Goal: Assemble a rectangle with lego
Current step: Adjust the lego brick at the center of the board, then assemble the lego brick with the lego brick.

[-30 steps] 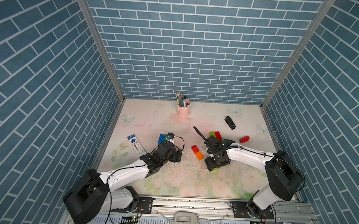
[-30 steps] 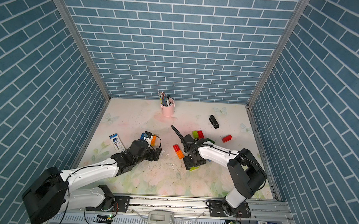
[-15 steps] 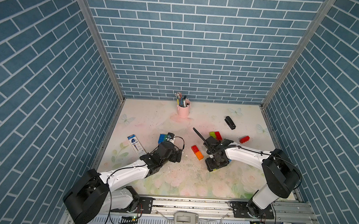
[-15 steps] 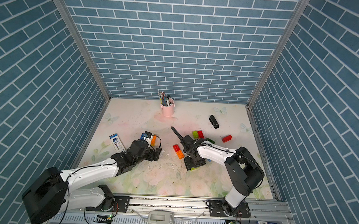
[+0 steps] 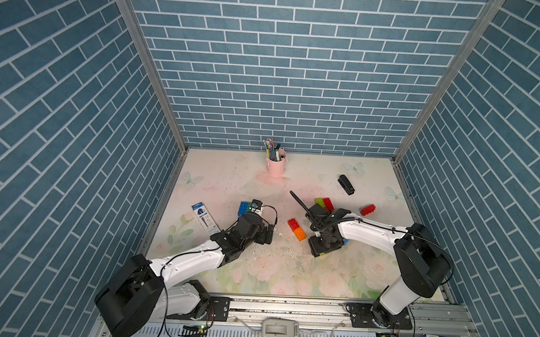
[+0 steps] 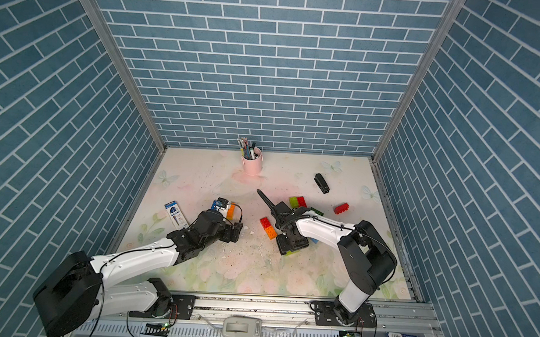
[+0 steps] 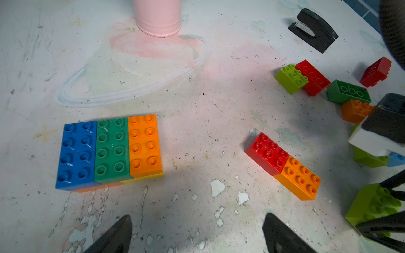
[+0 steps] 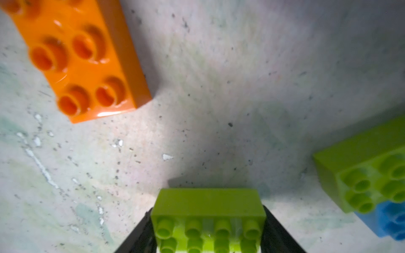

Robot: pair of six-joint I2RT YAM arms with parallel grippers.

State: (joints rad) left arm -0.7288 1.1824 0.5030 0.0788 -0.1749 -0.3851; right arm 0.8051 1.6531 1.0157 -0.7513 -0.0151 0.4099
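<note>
**Right fingers pinch a lime brick; left fingers stand wide and empty**

Fifteen lego bricks show on the surface [image 7: 197, 87]: three red, four orange, three lime, two green, two blue and one yellow. There is also one pink cup [image 7: 157, 17] and one black stapler [image 7: 313, 28].

The right fingers [image 8: 140, 236] pinch the lime brick [image 8: 208, 203], one finger against each short end. Its long axis therefore runs straight from finger to finger, and its studs face up. Whether it rests on the surface or hangs just clear of it cannot be told. Just beside these fingers lies a second lime brick [image 8: 355, 157], touching a light blue brick [image 8: 390, 221].

The left fingers [image 7: 116, 234] are spread wide and touch nothing. Ahead of them lies the block [image 7: 111, 151]: a blue, a green and an orange brick set long side to long side, studs up. Their long axes are parallel and point away from these fingers toward the pink cup. An orange edge and a yellow edge show beneath them.

Between the two pairs of fingers a red brick [image 7: 267, 153] and an orange brick [image 7: 300, 179] lie end to end in one line, studs up.

Beyond the right fingers sits a cluster: a third lime brick [image 7: 289, 80], a second red brick [image 7: 313, 76], a dark green brick [image 7: 348, 93] and a loose orange brick [image 7: 355, 110]. The last red brick [image 7: 375, 72] lies tipped on its side nearer the stapler.
</note>
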